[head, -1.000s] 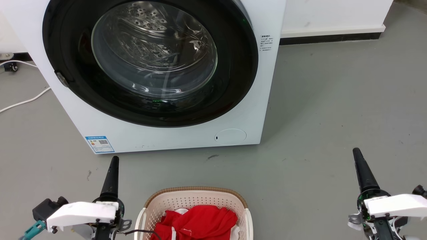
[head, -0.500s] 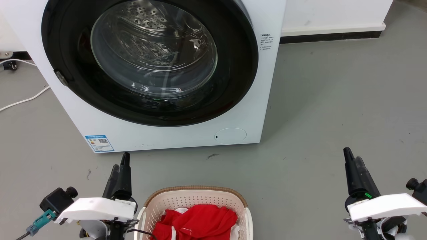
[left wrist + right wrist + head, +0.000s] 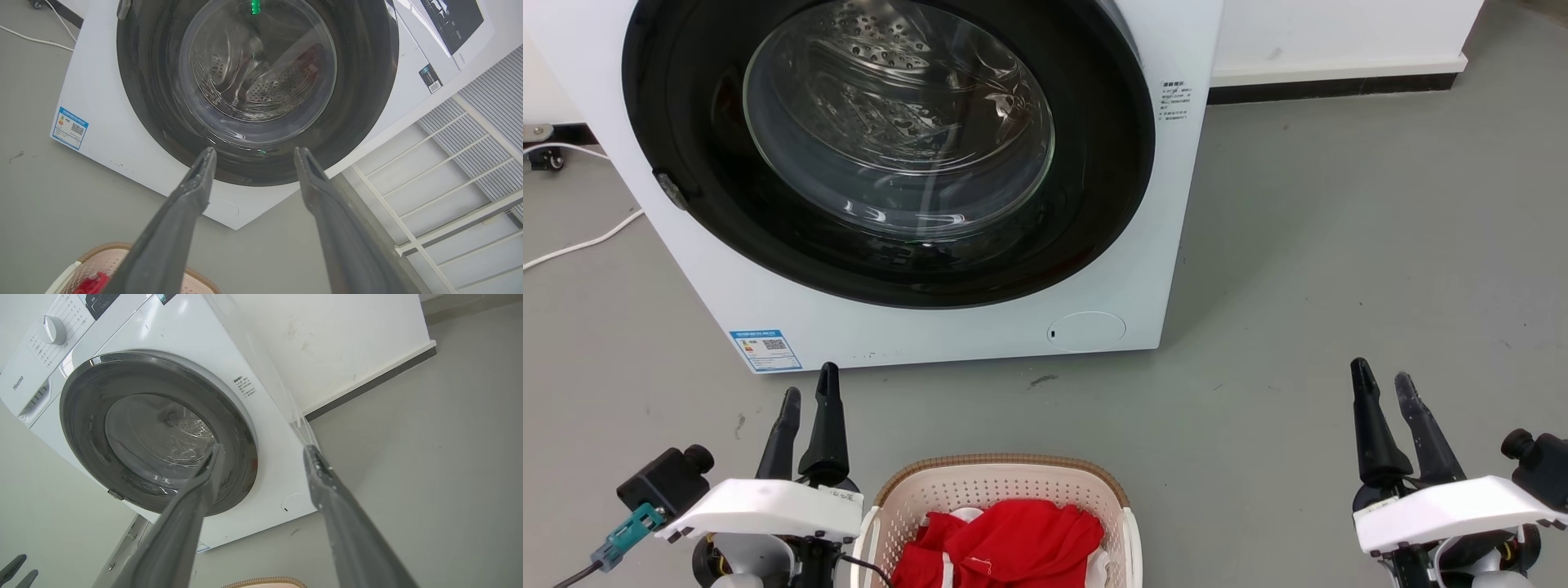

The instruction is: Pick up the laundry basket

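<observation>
On the grey floor [image 3: 1339, 245] before a white front-loading washing machine [image 3: 1160, 245], the cream perforated plastic laundry basket [image 3: 1001, 490] holding red clothing [image 3: 1013, 543] sits between the left gripper [image 3: 809, 382] and right gripper [image 3: 1380, 371], both with fingers parted, seemingly poised for its side handles [image 3: 1131, 539].

Laundry basket [image 3: 1001, 490]: cream perforated plastic, brown woven-look rim, white side handles; seen upright on grey floor [image 3: 1298, 286], btm ctr, partly cropped, red cloth [image 3: 1013, 539] held inside.
</observation>
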`<state>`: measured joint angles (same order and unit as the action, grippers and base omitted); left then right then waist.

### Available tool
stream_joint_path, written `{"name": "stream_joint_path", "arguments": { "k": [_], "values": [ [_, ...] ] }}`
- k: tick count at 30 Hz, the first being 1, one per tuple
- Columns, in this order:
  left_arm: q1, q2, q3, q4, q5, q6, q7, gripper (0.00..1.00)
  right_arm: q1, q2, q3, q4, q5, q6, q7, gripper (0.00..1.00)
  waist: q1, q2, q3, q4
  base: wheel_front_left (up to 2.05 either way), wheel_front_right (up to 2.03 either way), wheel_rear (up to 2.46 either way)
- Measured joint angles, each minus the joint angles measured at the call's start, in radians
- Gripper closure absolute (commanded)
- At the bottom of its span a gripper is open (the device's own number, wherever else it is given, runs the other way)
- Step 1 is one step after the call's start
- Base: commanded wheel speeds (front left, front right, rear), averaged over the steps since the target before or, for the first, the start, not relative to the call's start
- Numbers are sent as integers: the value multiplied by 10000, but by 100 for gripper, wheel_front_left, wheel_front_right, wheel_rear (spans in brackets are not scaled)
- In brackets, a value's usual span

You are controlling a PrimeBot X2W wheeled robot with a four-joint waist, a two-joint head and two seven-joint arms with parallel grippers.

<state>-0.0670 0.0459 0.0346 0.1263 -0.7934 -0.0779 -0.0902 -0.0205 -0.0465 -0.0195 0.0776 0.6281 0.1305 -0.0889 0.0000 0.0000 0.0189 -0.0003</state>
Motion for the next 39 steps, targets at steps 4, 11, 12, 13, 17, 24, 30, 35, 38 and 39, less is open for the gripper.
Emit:
{"name": "stream_joint_path", "arguments": {
  "k": [4, 11, 12, 13, 17, 24, 30, 35, 38, 39],
  "values": [
    [12, 2, -15, -73, 510, 0, -117, 0, 37, -2, 31, -119, -548, 2, -128, 0, 0, 0, 2, 4, 0, 0, 0],
    [82, 8, -44, -128, 1394, -2, -318, 0, 220, -2, 86, -142, -1540, 2, -336, 0, 0, 0, -5, 0, 0, 0, 0],
    [85, 8, -56, -130, 1519, -2, -347, 0, 221, -2, 86, -146, -1668, 2, -351, 0, 0, 0, -6, -2, 0, 0, 0],
    [96, 8, -73, -136, 1641, -2, -366, 0, 221, -4, 98, -148, -1808, 2, -360, 0, 0, 0, -7, -5, 0, 0, 0],
    [145, 10, -111, -155, 2040, -10, -468, 0, 237, -4, 125, -203, -2288, 2, -491, 0, 0, 0, 1, -8, 0, 0, 0],
    [213, 13, -113, -157, 2821, -10, -650, 0, 319, -6, 249, -376, -3093, 2, -673, 0, 1, 0, 9, 8, 0, 0, 0],
    [280, 13, -104, -171, 3450, -10, -807, 0, 421, -6, 268, -401, -3751, 2, -817, 0, 0, 0, 11, 26, 0, 0, 0],
    [312, 15, -96, -221, 3916, -8, -909, 0, 456, -6, 268, -418, -4257, 4, -930, 0, 0, 0, 28, 37, 0, 0, 0],
    [319, 17, -98, -245, 4195, -8, -986, 0, 463, -6, 272, -433, -4520, 4, -991, 0, 0, 0, 35, 35, 0, 0, 0],
    [323, 17, -98, -255, 4280, -8, -995, 0, 468, -6, 267, -441, -4591, 4, -1026, 0, 0, 0, 39, 32, 0, 0, 0]
  ]
}}
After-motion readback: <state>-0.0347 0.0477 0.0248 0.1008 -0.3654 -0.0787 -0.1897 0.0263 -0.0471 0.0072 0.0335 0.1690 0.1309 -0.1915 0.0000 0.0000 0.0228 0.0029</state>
